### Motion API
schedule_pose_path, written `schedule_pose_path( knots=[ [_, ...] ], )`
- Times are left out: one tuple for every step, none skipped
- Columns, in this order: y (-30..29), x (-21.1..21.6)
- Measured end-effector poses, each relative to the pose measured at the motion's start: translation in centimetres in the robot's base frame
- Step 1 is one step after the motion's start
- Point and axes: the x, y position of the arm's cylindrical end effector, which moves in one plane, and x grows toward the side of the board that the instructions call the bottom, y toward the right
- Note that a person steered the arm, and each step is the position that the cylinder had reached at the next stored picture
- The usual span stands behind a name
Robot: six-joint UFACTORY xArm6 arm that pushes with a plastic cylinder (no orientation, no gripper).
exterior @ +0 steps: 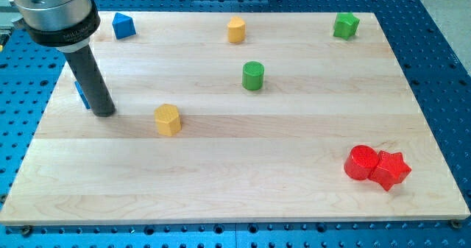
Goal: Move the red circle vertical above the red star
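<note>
The red circle (pixel 362 163) sits at the view's lower right, touching the left side of the red star (pixel 391 170). My tip (pixel 104 113) rests on the board at the view's left, far from both red blocks. It stands just right of a blue block (pixel 82 93) that the rod mostly hides. A yellow block (pixel 168 119) lies to the right of the tip.
A blue block (pixel 123 26) sits at the top left. A yellow block (pixel 235 29) is at the top middle and a green star (pixel 345 25) at the top right. A green cylinder (pixel 253 76) stands near the middle. The wooden board (pixel 235 196) ends close to the red star.
</note>
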Motion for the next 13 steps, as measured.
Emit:
schedule_pose_path(
  knots=[
    [0.4,0.1],
    [1.7,0.1],
    [2.2,0.1],
    [1.8,0.3],
    [3.5,-0.6],
    [10.3,-2.2],
    [12.0,0.5],
    [19.6,5.0],
    [24.6,11.7],
    [34.4,14.1],
    [36.5,13.5],
    [36.4,10.4],
    [41.8,4.5]
  ],
)
